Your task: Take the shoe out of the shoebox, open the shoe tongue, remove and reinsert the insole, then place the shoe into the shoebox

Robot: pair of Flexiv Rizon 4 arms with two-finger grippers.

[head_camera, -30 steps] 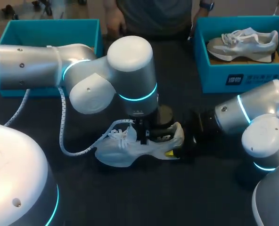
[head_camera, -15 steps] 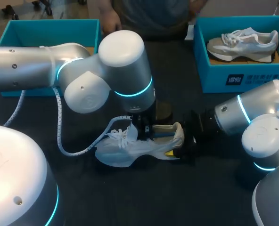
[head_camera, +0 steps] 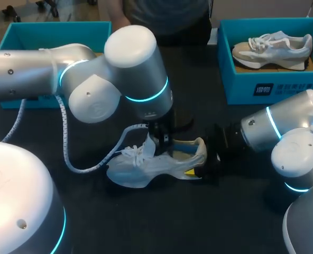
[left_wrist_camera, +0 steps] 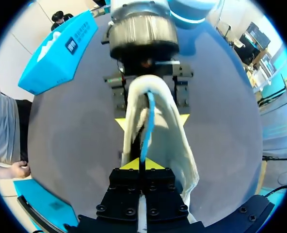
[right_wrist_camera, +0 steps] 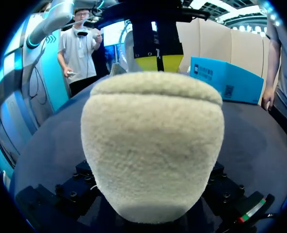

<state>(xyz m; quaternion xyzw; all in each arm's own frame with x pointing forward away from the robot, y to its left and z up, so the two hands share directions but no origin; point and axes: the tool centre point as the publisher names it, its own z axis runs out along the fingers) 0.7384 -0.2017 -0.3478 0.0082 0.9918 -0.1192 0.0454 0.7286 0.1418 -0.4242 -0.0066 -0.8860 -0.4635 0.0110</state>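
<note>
A white shoe (head_camera: 138,170) stands upright in the middle of the dark table. My left gripper (head_camera: 159,142) comes down over its opening and is shut on the thin blue-edged insole (left_wrist_camera: 147,126), which stands on edge inside the shoe (left_wrist_camera: 180,145). The left wrist view has its yellow tips (left_wrist_camera: 141,165) pressed together on it. My right gripper (head_camera: 209,159) holds the heel, one yellow finger (left_wrist_camera: 121,122) on each side. The fuzzy heel (right_wrist_camera: 153,145) hides the right fingers in the right wrist view, with the left gripper (right_wrist_camera: 158,62) just beyond it.
A teal shoebox (head_camera: 262,87) at the back right holds a second shoe (head_camera: 273,45). Another teal box (head_camera: 56,29) stands at the back left, partly behind my left arm. A white coiled cable (head_camera: 66,148) hangs from the left arm beside the shoe's toe.
My left arm has risen and drifted a little back and left, drawing its shut gripper up out of the shoe's opening. The right arm and the shoe's heel have stayed put.
</note>
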